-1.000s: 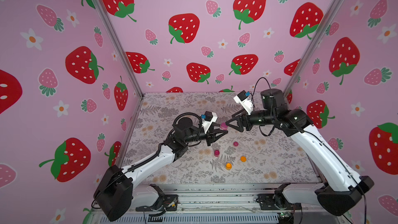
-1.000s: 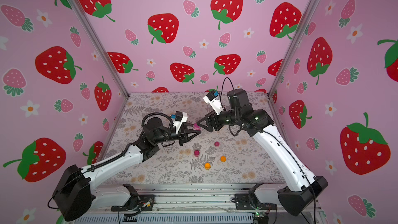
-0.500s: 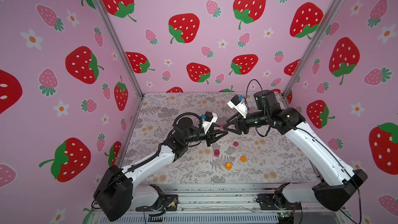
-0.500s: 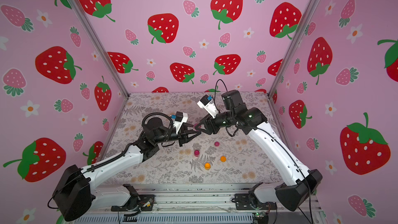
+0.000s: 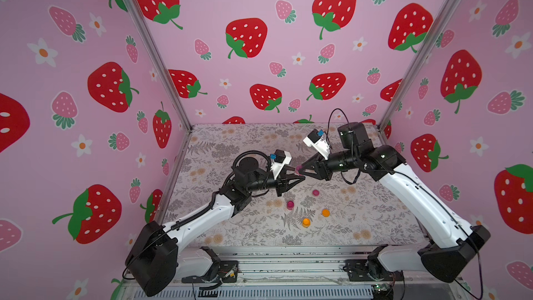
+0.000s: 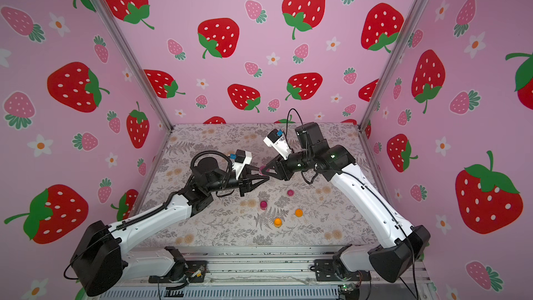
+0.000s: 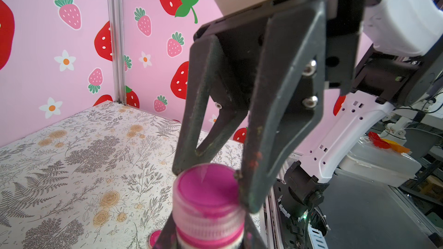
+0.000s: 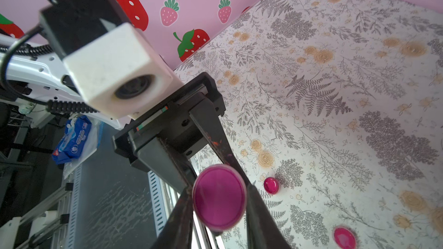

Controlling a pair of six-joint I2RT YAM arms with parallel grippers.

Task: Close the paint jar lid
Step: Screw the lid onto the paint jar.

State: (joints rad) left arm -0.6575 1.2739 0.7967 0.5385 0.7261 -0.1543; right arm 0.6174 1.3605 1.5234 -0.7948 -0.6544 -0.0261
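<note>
Over a floral tabletop [image 5: 230,139], left gripper [image 5: 300,178] clamps the jar [image 7: 208,241] steady so right gripper [image 5: 300,169], pinched on its lid [image 8: 219,197], can twist it shut.

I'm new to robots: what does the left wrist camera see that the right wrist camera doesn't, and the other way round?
Only the left wrist view shows the ribbed side of the lid and the right arm's white link.

Only the right wrist view shows the left arm's camera block and a blue wipes pack beyond the table's edge.

Both show the lid's magenta top, the floral table and the strawberry walls.
</note>
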